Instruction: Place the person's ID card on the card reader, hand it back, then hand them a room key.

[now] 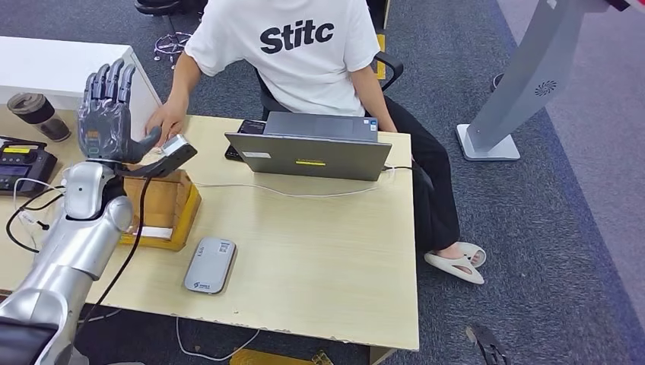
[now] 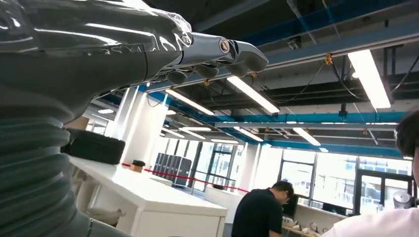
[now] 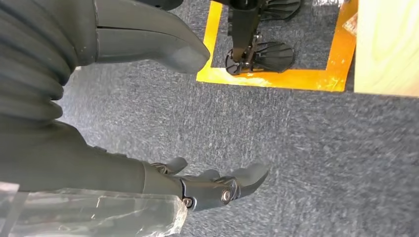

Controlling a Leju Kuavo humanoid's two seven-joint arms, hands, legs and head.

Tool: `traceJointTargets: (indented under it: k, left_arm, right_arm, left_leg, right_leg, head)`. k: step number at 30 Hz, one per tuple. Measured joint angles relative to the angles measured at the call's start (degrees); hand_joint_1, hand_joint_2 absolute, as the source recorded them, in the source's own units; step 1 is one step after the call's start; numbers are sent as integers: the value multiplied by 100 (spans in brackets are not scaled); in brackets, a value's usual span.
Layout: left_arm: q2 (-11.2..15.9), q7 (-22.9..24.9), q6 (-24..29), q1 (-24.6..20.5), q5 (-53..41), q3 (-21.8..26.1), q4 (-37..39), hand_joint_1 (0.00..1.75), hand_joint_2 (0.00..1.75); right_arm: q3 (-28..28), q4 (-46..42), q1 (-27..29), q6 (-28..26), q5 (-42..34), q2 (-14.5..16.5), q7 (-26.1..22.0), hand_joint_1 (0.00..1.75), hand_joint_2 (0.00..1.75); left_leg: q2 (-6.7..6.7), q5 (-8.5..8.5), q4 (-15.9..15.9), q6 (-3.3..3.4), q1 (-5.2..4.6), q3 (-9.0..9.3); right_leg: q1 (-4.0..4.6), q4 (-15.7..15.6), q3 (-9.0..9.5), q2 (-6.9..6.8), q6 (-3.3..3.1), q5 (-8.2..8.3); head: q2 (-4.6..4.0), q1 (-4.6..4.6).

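From the head view I see my left hand point(image 1: 109, 114) raised above the left end of the bench point(image 1: 319, 251), palm turned away from me, fingers point(image 1: 114, 80) upright and side by side. The thumb reaches sideways toward the hand's own wrist camera. The hand is open and holds nothing. The person's hand point(image 1: 166, 122) is just beyond the camera, reaching over from the other side of the bench. The camera hovers above the open wooden box point(image 1: 163, 205) standing on the bench below my hand.

The card reader point(image 1: 210, 265), a flat grey pad, lies nearer to me on the bench, just beside the box. An open grey laptop point(image 1: 312, 146) lies in front of the seated person point(image 1: 304, 46), with a white cable point(image 1: 289, 192) running across the bench from it.

In the right wrist view my right hand point(image 3: 197, 182) hangs over grey carpet point(image 3: 321, 173), holding nothing, its fingers point(image 3: 249, 177) loosely curved and apart from the thumb point(image 3: 163, 42).
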Motion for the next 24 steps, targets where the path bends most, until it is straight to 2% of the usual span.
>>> traceJointTargets:
  k: [3, 6, 10, 14, 16, 20, 22, 24]
  left_arm:
    - [69, -646, 122, 925, 426, 480, -694, 0, 175]
    - [-33, -1672, 148, 1904, 1046, 1238, -1402, 0, 175]
    - [-401, -2859, 166, 3175, 2159, 2394, -2249, 0, 175]
    - [-818, -3455, 147, 4109, 3250, 3421, -2746, 0, 175]
    - [-1048, -3603, -83, 4426, 3762, 3903, -2838, 0, 175]
    - [-1633, -3684, -1589, 4618, 4663, 5119, -2692, 0, 175]
    - [-1848, -3702, -1917, 4560, 4408, 5756, -2341, 0, 175]
    - [-1937, -3698, -1838, 4440, 3841, 6353, -1759, 0, 175]
  right_arm:
    - [83, -241, 246, -110, -176, -121, 26, 0, 175]
    - [144, -536, 547, -278, -371, -238, 36, 0, 175]
    - [223, -1033, 1055, -537, -663, -395, 44, 0, 175]
    - [341, -1605, 1556, -866, -991, -603, 89, 0, 175]
    - [445, -1884, 1808, -1062, -1164, -745, 113, 0, 175]
    - [744, -2460, 2287, -1598, -1430, -1057, 111, 0, 175]
    - [925, -2697, 2454, -1838, -1590, -1210, 105, 0, 175]
    - [1119, -2876, 2552, -2019, -1783, -1374, 81, 0, 175]
  left_leg:
    - [2, -7, -2, -1, -3, 1]
    - [3, -17, -3, 0, -4, 0]
    - [9, -38, -4, 2, -5, 3]
    - [3, -56, -5, 5, -6, 8]
    - [-6, -59, -5, 5, -6, 8]
    - [-14, -64, -5, 12, -7, 9]
    - [-14, -64, -6, 12, -7, 10]
    - [-13, -65, -6, 11, -8, 14]
  right_leg:
    - [0, -1, -2, 2, 1, -11]
    - [-1, -2, -3, 2, -1, -21]
    - [-1, -4, -1, 6, -1, -41]
    - [-5, -5, 5, 0, 3, -57]
    - [-6, -5, 8, -7, 9, -65]
    - [-7, -7, 13, -18, 13, -71]
    - [-7, -7, 16, -20, 13, -71]
    - [-8, -7, 20, -18, 12, -72]
  head:
    - [0, 3]
    - [0, 8]
    - [0, 10]
    - [0, -1]
    - [0, -5]
    - [0, -4]
    - [0, -4]
    - [0, -4]
